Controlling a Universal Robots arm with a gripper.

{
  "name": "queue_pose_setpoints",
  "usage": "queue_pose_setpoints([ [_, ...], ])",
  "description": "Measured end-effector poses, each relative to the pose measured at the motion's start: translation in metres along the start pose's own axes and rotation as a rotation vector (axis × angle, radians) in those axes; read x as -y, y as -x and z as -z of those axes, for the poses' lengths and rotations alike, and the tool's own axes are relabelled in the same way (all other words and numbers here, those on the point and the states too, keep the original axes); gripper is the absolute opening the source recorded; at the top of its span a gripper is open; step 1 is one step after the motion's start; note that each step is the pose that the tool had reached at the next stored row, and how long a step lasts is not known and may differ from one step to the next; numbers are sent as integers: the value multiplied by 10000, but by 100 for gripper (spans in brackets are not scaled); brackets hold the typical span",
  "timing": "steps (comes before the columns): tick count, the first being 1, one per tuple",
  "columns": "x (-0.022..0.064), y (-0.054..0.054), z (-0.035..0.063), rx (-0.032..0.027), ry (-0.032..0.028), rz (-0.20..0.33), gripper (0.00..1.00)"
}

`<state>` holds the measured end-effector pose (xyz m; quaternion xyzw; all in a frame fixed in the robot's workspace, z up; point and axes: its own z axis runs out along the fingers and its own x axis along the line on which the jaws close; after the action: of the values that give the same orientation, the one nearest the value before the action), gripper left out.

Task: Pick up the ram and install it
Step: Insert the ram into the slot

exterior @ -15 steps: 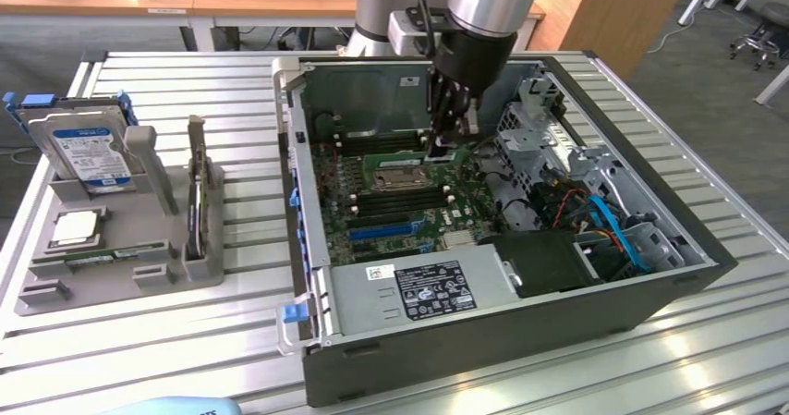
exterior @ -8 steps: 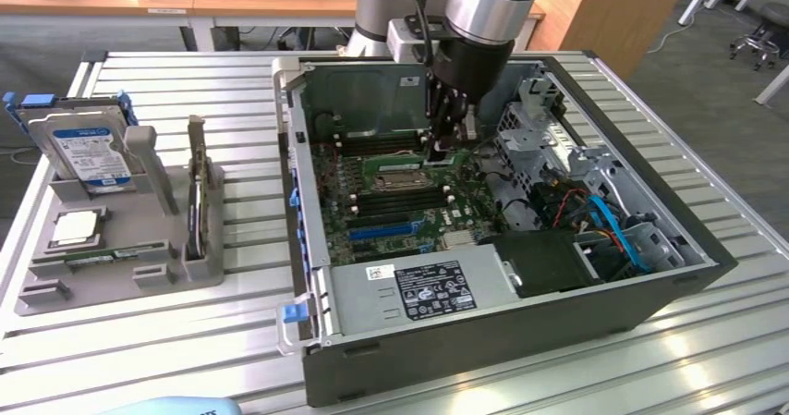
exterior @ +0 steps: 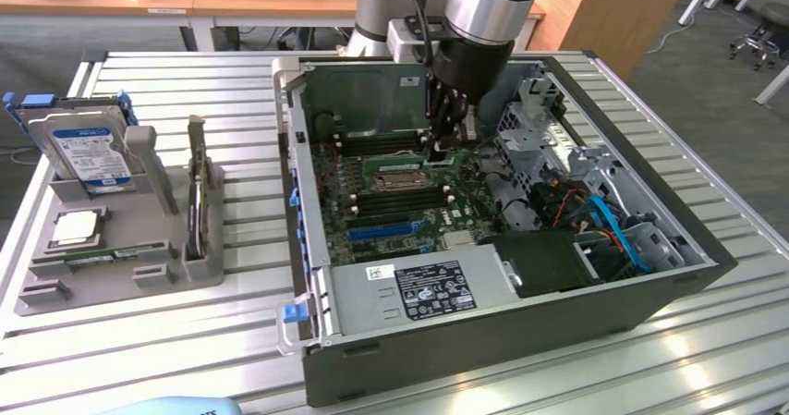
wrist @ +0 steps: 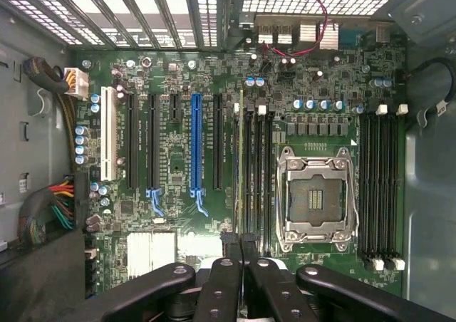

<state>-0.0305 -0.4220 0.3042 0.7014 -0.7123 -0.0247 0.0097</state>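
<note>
The ram (exterior: 405, 167) is a thin green stick with a white label. It is held edge-up above the memory slots beside the empty processor socket (exterior: 397, 184), inside the open computer case (exterior: 493, 332). The wrist view shows its pale top edge (wrist: 239, 172) running above the slots next to the socket (wrist: 313, 194). My gripper (exterior: 439, 152) reaches down into the case at one end of the stick. Its black fingertips (wrist: 232, 245) are pressed together, so the gripper (wrist: 241, 242) is shut on that end, holding the stick.
On the exterior view's left, a grey tray (exterior: 50, 290) holds a blue-labelled hard drive (exterior: 87, 152), a square silver processor chip (exterior: 77, 227) and a thin green strip (exterior: 114, 255). Drive cage, cables and power supply (exterior: 426, 290) crowd the case's right and front. Empty memory slots (wrist: 381, 187) flank the socket.
</note>
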Motion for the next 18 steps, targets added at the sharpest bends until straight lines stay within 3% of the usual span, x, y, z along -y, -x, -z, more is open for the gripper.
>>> queue_pose_setpoints([
  [18, 65, 9, -12, 3, -10, -1, 12],
])
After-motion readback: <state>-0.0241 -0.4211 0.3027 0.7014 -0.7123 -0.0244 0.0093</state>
